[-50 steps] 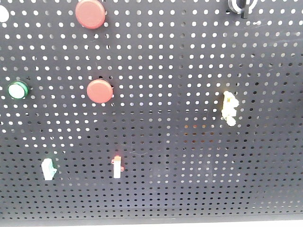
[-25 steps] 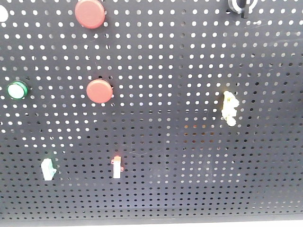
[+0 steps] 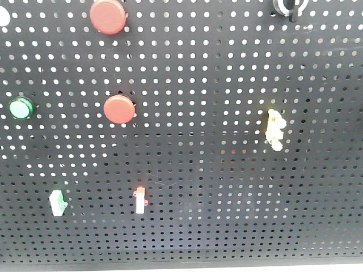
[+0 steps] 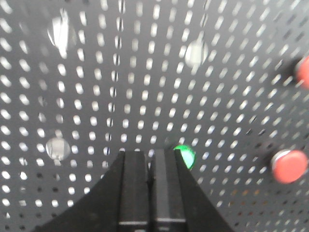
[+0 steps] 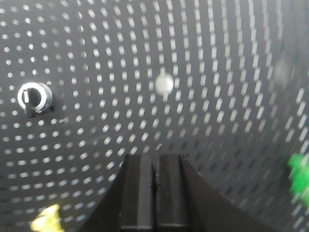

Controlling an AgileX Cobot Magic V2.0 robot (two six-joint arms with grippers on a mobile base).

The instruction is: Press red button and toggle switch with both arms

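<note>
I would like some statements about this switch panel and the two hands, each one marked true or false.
1. On the black perforated panel, the upper round red button sits above the lower round red button. True.
2. In the front view, the round green button lies right of both red buttons. False: it lies to their left, near the panel's edge.
3. The left hand has its fingers spread wide. False: the fingers are together.
4. In the right wrist view, the silver rotary knob lies left of the right hand. True.
5. A hand presses the lower red button in the front view. False: no hand shows there, and nothing touches the button.
</note>
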